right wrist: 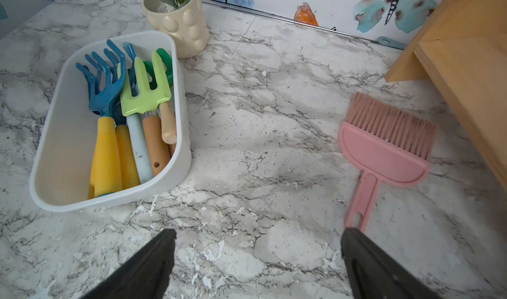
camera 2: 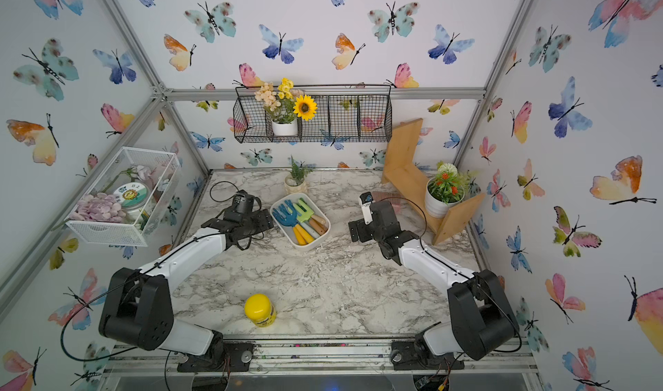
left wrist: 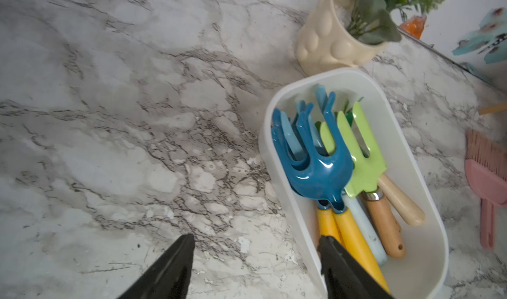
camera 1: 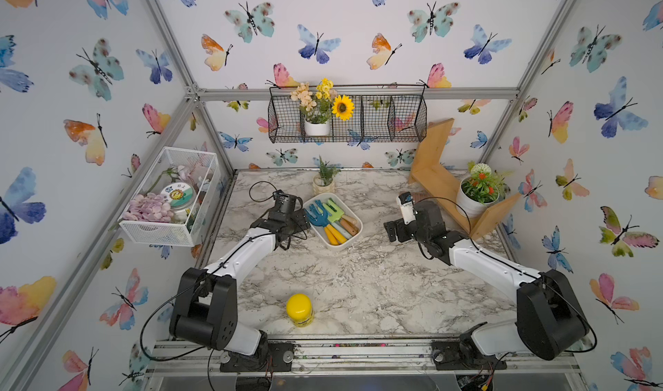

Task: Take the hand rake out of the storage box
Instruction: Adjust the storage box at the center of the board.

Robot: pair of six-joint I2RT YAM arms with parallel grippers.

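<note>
The left gripper (left wrist: 256,237) hangs just beside the left long side of the storage box (camera 1: 337,248), at the end where the handles lie. Its jaws stand apart and hold nothing. In the left wrist view one finger (left wrist: 343,267) shows over the inside of the box, above the yellow handles, while the other shows outside the box over the bare table (left wrist: 109,119), so the box's wall seems to lie between them. The hand rake (left wrist: 321,171), dark blue with a yellow handle, lies inside the box on top of the other tools and along the box's length. Its tines point to the far end of the box, next to the cream pot (left wrist: 329,45), and its handle points to the near end. A green fork (left wrist: 359,160) lies against it on the side of the box away from the left gripper. From the left gripper the rake is therefore a short way inward across the box's wall, with its handle the closest part, and my judgement is that the gripper must shift further over the box so both fingers flank that handle across its width. The right gripper (right wrist: 259,230) is well apart from the right side of the box, over bare table, spread wide and empty, with a pink brush (right wrist: 384,152) on its far side from the box. The left arm is plainly the nearer one.
</note>
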